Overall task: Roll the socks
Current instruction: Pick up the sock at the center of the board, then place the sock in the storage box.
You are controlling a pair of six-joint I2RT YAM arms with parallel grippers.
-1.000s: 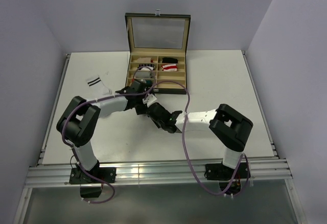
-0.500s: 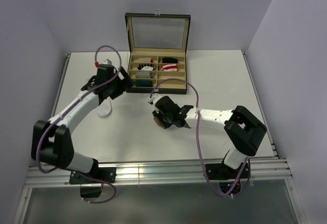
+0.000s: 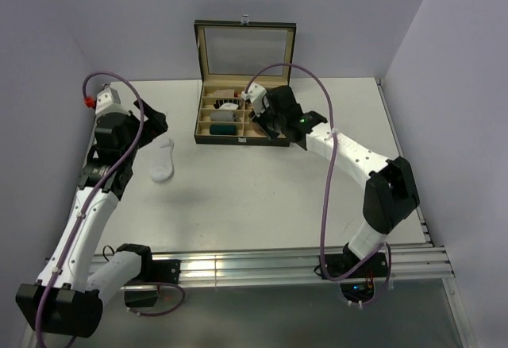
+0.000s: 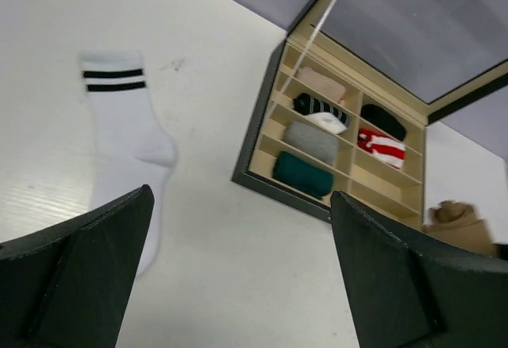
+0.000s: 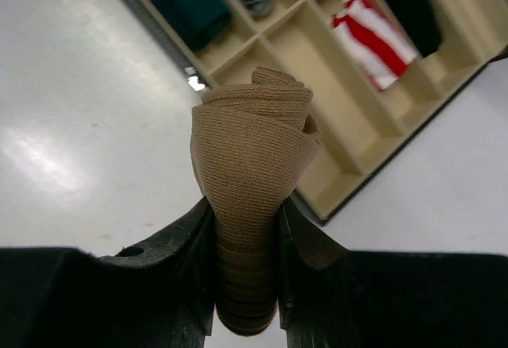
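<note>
Right fingers (image 5: 198, 245) closed, rolled tan sock (image 5: 250, 149) between — indiscernible overhead

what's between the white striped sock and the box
Bare table between the white striped sock and the box; the left wrist view shows it clearest.

My left arm (image 3: 79, 213) stands tall, folded back at the elbow, with the wrist tipped down toward the tabletop. My left jaws gape wide, the left fingers (image 4: 75, 276) far apart with nothing between them. My right arm (image 3: 349, 151) stretches forward and inward. My right jaws are clamped on a rolled tan-brown sock (image 5: 250, 173), which is pinched between both right fingers (image 5: 178, 261) and pokes out beyond them.
</note>
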